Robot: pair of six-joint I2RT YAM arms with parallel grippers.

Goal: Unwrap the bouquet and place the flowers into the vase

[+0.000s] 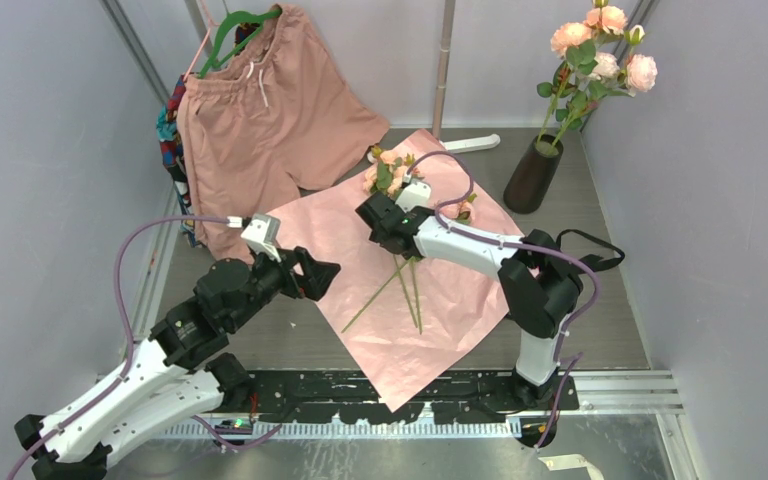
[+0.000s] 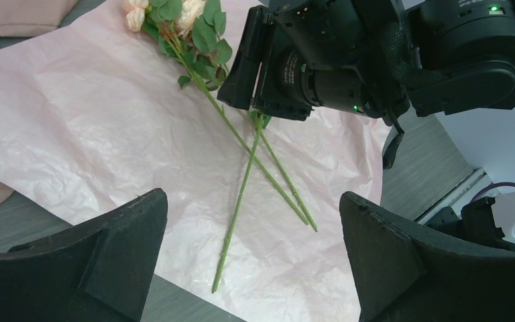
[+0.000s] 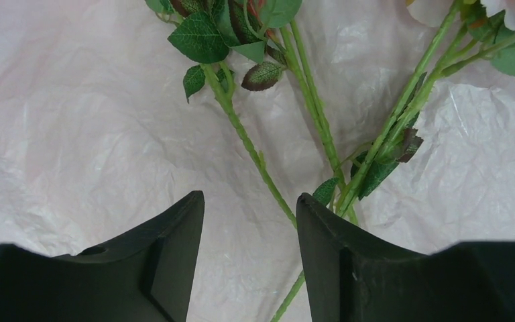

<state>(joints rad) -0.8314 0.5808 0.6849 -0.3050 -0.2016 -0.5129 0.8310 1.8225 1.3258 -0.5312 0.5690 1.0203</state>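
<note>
The bouquet is unwrapped: its pink paper [image 1: 430,320] lies flat on the table. The flowers [image 1: 388,172] rest on it, peach-pink blooms at the far end, with long green stems [image 1: 405,290] crossing toward me. My right gripper [image 1: 372,215] hovers low over the stems [image 3: 248,144], fingers apart over paper [image 3: 74,134] and a stem; one stem runs under its right finger. My left gripper [image 1: 325,275] stands wide open at the paper's left edge, with nothing between its fingers [image 2: 127,228]; stem ends [image 2: 241,188] lie just ahead. The black vase [image 1: 532,176] stands at the back right.
Pink blooms on leafy stems [image 1: 600,50] stand in the vase. Salmon-pink shorts [image 1: 260,110] hang on a green hanger at the back left. A black strap [image 1: 590,240] lies on the table by the right arm. Walls close in on both sides.
</note>
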